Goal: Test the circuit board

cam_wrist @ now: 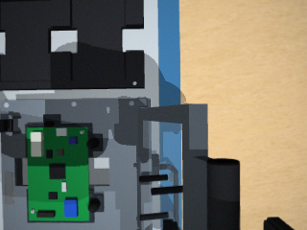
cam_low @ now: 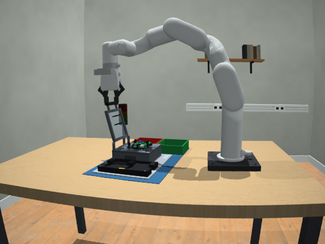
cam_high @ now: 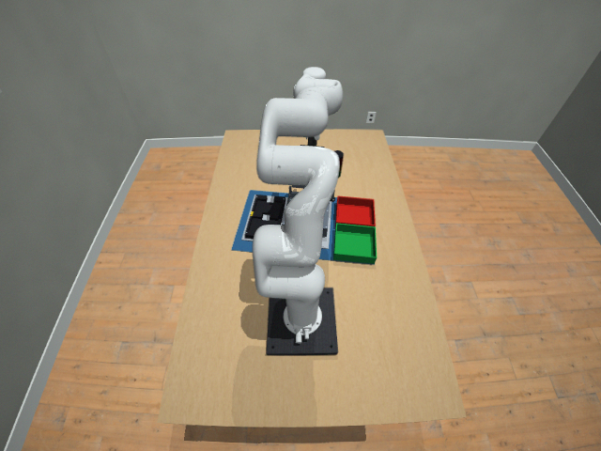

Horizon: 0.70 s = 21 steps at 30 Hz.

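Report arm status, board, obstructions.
Gripper part-open at raised lid's handle, grasp unconfirmed. Board on tester, component side up. Nothing seen on top of board.

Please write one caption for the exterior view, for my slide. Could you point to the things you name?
The gripper [cam_low: 111,102], partly open, is at the top of the raised tester lid [cam_low: 116,124], above the green circuit board [cam_low: 141,144].
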Each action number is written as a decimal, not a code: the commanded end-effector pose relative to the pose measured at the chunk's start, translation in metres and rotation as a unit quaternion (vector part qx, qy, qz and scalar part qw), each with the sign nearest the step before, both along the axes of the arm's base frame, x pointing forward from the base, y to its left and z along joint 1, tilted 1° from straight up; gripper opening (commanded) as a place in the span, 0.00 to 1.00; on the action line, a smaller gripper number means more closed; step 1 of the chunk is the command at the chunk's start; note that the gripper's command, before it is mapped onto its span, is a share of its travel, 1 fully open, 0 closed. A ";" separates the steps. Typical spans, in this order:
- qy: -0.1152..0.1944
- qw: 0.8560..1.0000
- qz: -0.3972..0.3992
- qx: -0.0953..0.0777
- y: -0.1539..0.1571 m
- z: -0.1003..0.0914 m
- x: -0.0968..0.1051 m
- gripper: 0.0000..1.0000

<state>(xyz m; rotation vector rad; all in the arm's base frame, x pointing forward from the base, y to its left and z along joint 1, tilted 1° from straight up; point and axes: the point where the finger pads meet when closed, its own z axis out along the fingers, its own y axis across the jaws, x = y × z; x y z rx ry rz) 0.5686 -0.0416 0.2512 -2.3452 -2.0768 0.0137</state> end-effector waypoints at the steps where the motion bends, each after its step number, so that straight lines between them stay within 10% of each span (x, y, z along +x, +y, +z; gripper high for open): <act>1: -0.003 1.000 0.000 0.000 0.000 -0.003 0.001 0.52; 11: -0.003 1.000 0.000 0.000 0.000 -0.003 0.001 0.52; 12: -0.003 1.000 0.000 0.000 0.000 -0.003 0.001 0.00; 21: -0.003 1.000 0.000 0.000 0.000 -0.003 0.001 0.00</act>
